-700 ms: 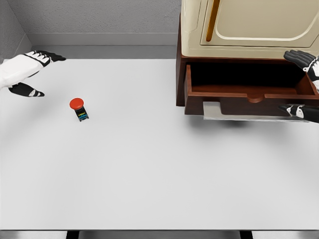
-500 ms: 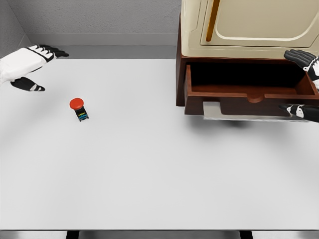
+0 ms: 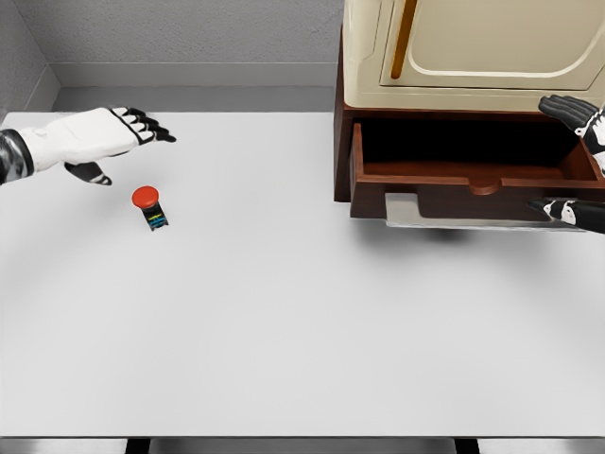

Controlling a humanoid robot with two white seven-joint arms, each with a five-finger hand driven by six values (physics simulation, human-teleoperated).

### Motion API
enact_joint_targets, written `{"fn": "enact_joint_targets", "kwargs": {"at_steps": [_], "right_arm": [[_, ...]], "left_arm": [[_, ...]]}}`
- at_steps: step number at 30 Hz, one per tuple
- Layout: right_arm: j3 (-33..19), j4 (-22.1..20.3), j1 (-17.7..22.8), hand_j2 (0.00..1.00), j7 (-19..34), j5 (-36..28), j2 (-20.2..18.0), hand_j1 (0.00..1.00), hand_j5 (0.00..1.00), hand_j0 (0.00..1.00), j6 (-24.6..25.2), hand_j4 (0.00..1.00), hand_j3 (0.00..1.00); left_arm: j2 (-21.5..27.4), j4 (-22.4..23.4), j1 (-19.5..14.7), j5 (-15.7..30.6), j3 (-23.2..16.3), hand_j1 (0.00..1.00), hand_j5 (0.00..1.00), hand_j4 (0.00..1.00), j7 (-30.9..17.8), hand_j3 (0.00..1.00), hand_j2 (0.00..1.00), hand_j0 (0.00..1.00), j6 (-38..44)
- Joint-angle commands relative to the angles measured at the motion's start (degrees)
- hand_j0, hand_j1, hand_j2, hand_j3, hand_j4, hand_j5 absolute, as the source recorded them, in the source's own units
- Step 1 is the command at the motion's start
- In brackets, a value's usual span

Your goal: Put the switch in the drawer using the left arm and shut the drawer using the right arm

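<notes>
The switch (image 3: 148, 206), a red round button on a small dark base, lies on the white table (image 3: 284, 312) at the left. My left hand (image 3: 118, 142) hovers just above and behind it, fingers spread, holding nothing. The brown drawer (image 3: 473, 180) stands pulled out under the cream cabinet (image 3: 473, 47) at the upper right, and its inside looks bare. My right hand (image 3: 579, 161) is at the drawer's right end, fingers spread, thumb near the drawer front.
A grey plate (image 3: 463, 216) juts out under the drawer front. A grey wall runs behind the table. The table's front edge is at the bottom of the view.
My left hand has moved right and toward the switch, from the table's left edge to just behind it. The right hand, the switch and the drawer have not moved.
</notes>
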Motion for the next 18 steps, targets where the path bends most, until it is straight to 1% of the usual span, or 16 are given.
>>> {"fn": "enact_joint_targets", "kwargs": {"at_steps": [1, 4, 9, 14, 18], "right_arm": [[0.0, 0.0, 0.0, 1.0, 0.0, -0.3, -0.1, 1.0, 1.0, 1.0, 0.0, 1.0, 1.0], [0.0, 0.0, 0.1, 1.0, 0.0, -0.4, -0.1, 1.0, 1.0, 1.0, 0.0, 1.0, 1.0], [0.0, 0.0, 0.3, 1.0, 0.0, -0.4, -0.1, 1.0, 1.0, 1.0, 0.0, 1.0, 1.0], [0.0, 0.0, 0.3, 1.0, 0.0, -0.4, -0.1, 1.0, 1.0, 1.0, 0.0, 1.0, 1.0], [0.0, 0.0, 0.3, 1.0, 0.0, -0.4, -0.1, 1.0, 1.0, 1.0, 0.0, 1.0, 1.0]], "left_arm": [[-0.2, 0.0, 0.0, 0.1, -1.9, 1.0, 1.0, 1.0, -0.1, 1.0, 1.0, 1.0, 0.1], [-0.3, -0.1, -0.7, 0.2, -1.9, 1.0, 1.0, 1.0, -0.8, 1.0, 1.0, 1.0, 0.1], [0.6, -0.8, -0.5, 0.2, -1.9, 1.0, 1.0, 1.0, -0.7, 1.0, 1.0, 1.0, 0.1], [1.1, -3.7, -0.4, 0.3, -2.1, 1.0, 1.0, 1.0, -0.8, 1.0, 1.0, 1.0, 0.1], [1.1, -5.6, -0.2, 0.5, -3.5, 1.0, 1.0, 1.0, -0.8, 1.0, 1.0, 1.0, 0.1]]}}
